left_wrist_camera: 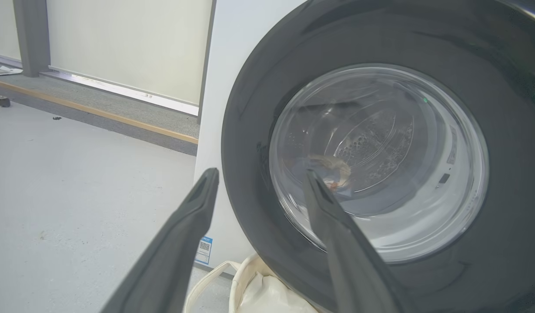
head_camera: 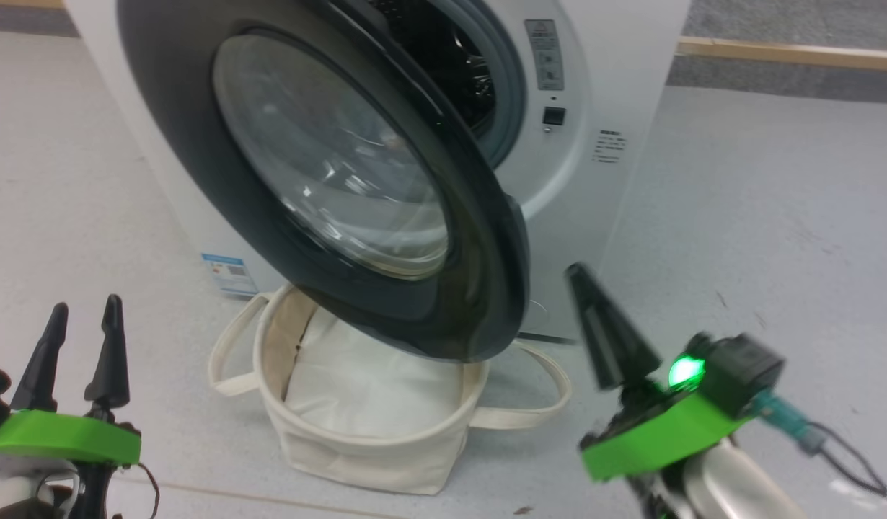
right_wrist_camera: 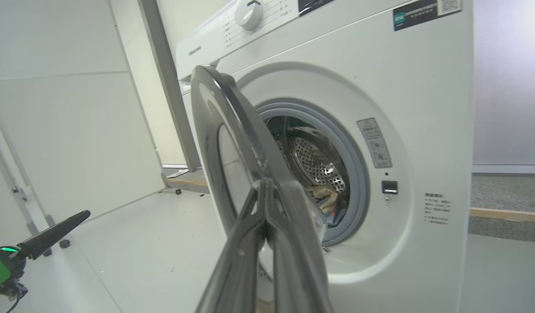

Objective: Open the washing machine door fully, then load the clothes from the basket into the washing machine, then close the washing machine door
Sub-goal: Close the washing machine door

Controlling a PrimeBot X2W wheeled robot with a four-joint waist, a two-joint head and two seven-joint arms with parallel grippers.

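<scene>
The washing machine [head_camera: 616, 72] is white, with a small blue label [head_camera: 229, 272]. The washing machine door [head_camera: 487, 288] has a glossy black rim around clear glass. The gasket [right_wrist_camera: 359, 174] is grey and the drum [right_wrist_camera: 313, 158] is steel, dotted with holes. The clothes [right_wrist_camera: 332, 214] are blue and cream, with a little orange. The basket [head_camera: 357, 450] is cream and the bundle [head_camera: 375, 382] in it plain white. The left end effector [head_camera: 85, 306] and the right end effector [head_camera: 579, 275] are alike: dark fingers on bright green mounts.

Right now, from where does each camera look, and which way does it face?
Head: high, looking forward and down at the round black-rimmed glass door and cream canvas basket; open left claw lower left, shut right claw lower right.
Left wrist: low, facing the door's outer face; own fingers apart.
Right wrist: facing the door's edge and the steel drum of the white washing machine; own fingers together.
Shared: head and left wrist both show the basket.
</scene>
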